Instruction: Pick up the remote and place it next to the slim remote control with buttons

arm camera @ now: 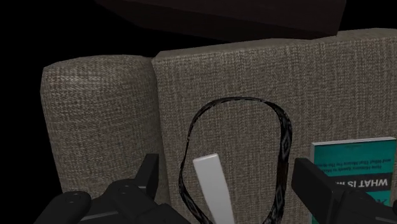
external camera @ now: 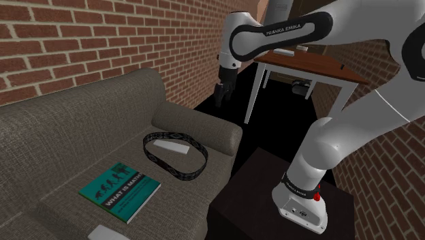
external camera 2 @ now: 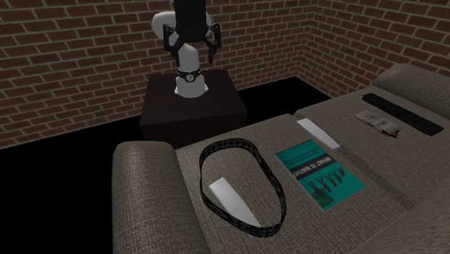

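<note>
- Shoulder: gripper (external camera: 221, 94) hangs in the air, well apart from the belt (external camera: 160, 163); white remote (external camera: 170, 147) lies inside the belt loop
- Second exterior: I see the teal book (external camera 2: 317, 172) just beside the belt
- Wrist: fingers (arm camera: 318, 184) spread wide, gripping nothing; remote inside the belt, untouched

Grey-brown sofa (external camera: 82, 129), black strap loop (arm camera: 238, 100), teal book (external camera: 121, 191), brown-topped table (external camera: 306, 65), brick wall (external camera: 102, 34)

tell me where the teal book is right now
In the shoulder view the teal book lies flat on the sofa seat, lower left of the black belt loop.
</note>
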### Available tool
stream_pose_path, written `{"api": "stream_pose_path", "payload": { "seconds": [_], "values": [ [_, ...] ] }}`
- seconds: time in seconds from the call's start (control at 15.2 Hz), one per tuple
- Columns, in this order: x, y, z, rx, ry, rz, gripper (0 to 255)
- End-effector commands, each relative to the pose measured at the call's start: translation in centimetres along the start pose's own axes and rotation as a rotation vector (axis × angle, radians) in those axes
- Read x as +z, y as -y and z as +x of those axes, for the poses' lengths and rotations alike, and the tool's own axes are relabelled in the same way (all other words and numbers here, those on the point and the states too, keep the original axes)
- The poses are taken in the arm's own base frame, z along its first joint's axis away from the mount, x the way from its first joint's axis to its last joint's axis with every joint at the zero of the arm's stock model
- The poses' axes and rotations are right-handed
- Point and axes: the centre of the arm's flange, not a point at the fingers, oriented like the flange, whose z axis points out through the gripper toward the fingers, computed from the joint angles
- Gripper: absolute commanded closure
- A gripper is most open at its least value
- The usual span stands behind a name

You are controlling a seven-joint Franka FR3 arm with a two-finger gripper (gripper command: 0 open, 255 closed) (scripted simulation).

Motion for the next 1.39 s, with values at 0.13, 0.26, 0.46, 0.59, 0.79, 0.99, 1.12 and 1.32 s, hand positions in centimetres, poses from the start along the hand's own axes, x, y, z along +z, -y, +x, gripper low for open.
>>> {"api": "stream_pose_path", "payload": {
  "seconds": [0.13, 0.26, 0.46, 0.59, 0.79, 0.99, 1.12, 1.32],
  "values": [
    [4.0, 0.1, 3.1, -0.042, -0.002, 0.002, 0],
    [6.0, 0.2, 4.8, -0.062, -0.003, 0.004, 0],
    [9.0, 0.4, 7.3, -0.093, -0.003, 0.006, 0],
    [11.1, 0.6, 9.0, -0.114, -0.003, 0.007, 0],
    [14.1, 0.9, 11.5, -0.144, -0.004, 0.009, 0],
    [17.2, 1.3, 14.0, -0.175, -0.004, 0.011, 0],
    [19.2, 1.7, 15.6, -0.196, -0.004, 0.012, 0],
    [22.3, 2.2, 18.1, -0.227, -0.005, 0.014, 0]
  ]
}}
